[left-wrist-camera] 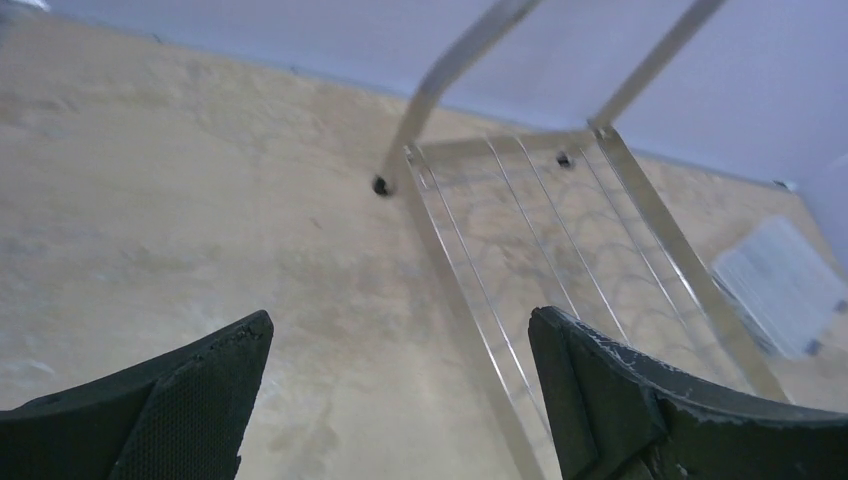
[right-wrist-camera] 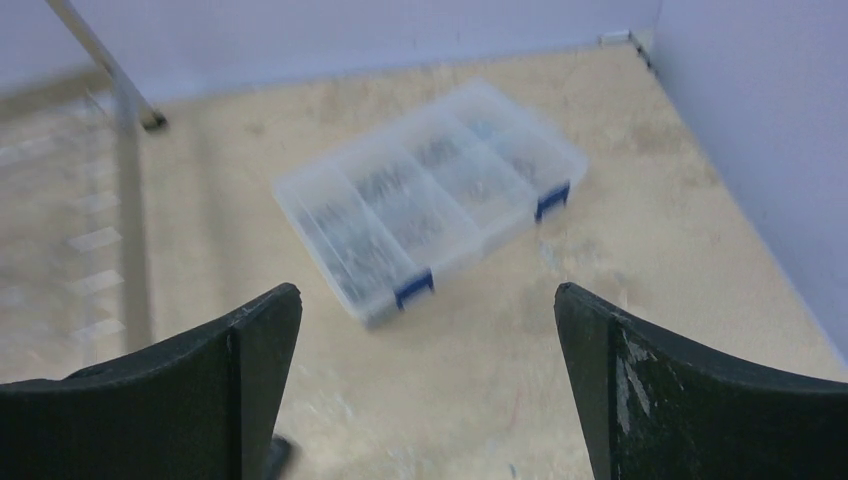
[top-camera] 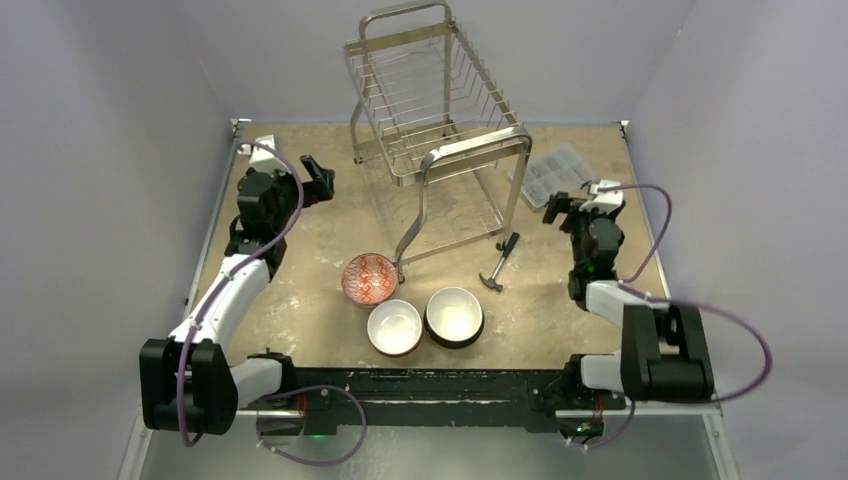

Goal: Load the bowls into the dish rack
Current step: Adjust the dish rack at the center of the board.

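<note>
You had the left end effector [top-camera: 318,175] and the right end effector [top-camera: 560,208] both spread wide and holding nothing. They hung on either side of the dish rack [top-camera: 440,110], likely to leave the middle free. The three bowls [top-camera: 394,327] sat clustered on the surface [top-camera: 300,300] just in front of the rack's legs, none loaded yet. The right one faced the plastic box [right-wrist-camera: 430,200], not a bowl.

left pincer [top-camera: 318,176] and right pincer [top-camera: 557,209] both gape wide (each empty), hovering well apart

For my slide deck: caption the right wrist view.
Open right gripper facing a clear, blue-latched compartment box on the table.
</note>
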